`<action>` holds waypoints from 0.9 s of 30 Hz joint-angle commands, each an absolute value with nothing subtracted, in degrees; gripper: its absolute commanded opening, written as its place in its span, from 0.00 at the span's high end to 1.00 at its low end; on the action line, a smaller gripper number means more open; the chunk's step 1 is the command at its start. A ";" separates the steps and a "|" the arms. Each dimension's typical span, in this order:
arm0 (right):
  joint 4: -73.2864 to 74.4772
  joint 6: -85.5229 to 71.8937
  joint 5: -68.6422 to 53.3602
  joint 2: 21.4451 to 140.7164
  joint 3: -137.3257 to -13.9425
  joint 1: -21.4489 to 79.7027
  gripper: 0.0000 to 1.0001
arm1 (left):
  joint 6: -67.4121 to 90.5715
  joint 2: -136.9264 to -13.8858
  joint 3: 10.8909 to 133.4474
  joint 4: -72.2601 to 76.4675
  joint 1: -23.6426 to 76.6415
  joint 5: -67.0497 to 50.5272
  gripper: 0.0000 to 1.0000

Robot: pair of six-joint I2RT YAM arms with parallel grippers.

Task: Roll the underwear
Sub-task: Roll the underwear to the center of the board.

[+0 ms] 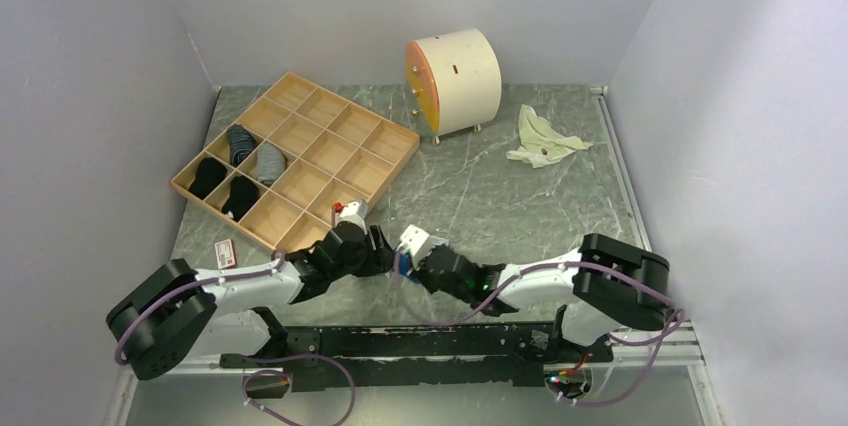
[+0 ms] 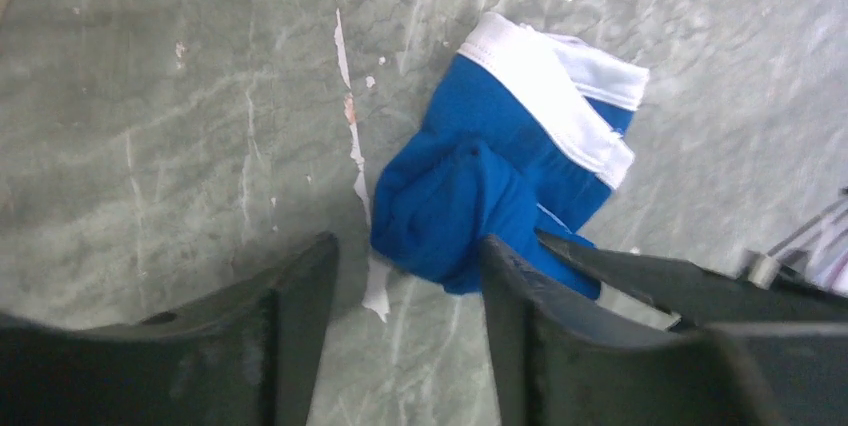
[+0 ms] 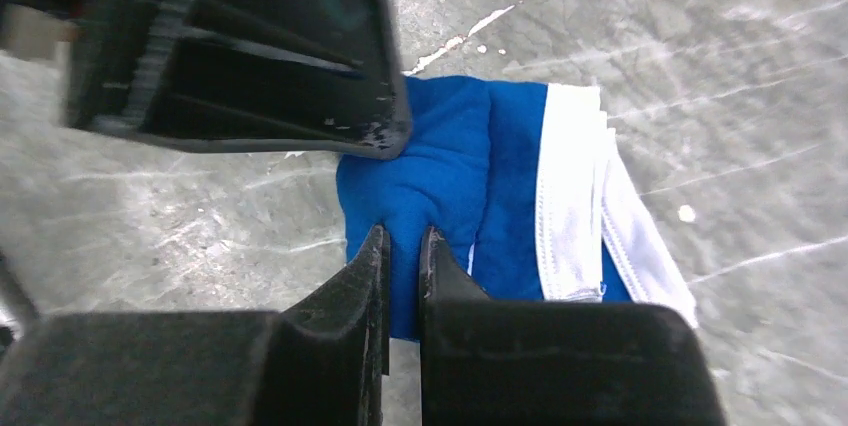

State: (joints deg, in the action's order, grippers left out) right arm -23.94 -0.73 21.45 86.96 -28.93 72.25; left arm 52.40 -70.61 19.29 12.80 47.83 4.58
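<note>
The blue underwear with a white waistband (image 2: 505, 161) lies bunched on the marble table near the front edge, between both arms (image 1: 404, 264). My right gripper (image 3: 402, 236) is shut on a fold of the blue cloth (image 3: 440, 181), pinching its near edge. My left gripper (image 2: 408, 266) is open, jaws wide apart, just at the near end of the underwear; its right finger (image 2: 510, 286) touches the blue cloth, nothing is held. The left gripper's finger (image 3: 240, 46) shows over the cloth in the right wrist view.
A wooden compartment tray (image 1: 300, 151) with dark rolled items stands at the back left. A white cylindrical cabinet (image 1: 455, 81) is at the back centre. A pale crumpled garment (image 1: 540, 138) lies at the back right. A small card (image 1: 226, 252) lies by the left arm.
</note>
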 commanded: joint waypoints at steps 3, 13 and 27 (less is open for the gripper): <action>-41.98 -16.24 -11.67 87.31 -18.64 60.87 0.99 | 51.84 -62.19 16.26 8.75 48.21 6.50 0.28; -59.64 -25.45 -25.97 98.22 -14.77 50.71 0.99 | 55.35 -64.21 11.64 21.47 48.46 6.15 0.04; -70.33 -29.90 -31.78 103.56 -11.08 45.13 0.96 | 58.75 -79.49 14.35 23.81 49.13 11.08 0.38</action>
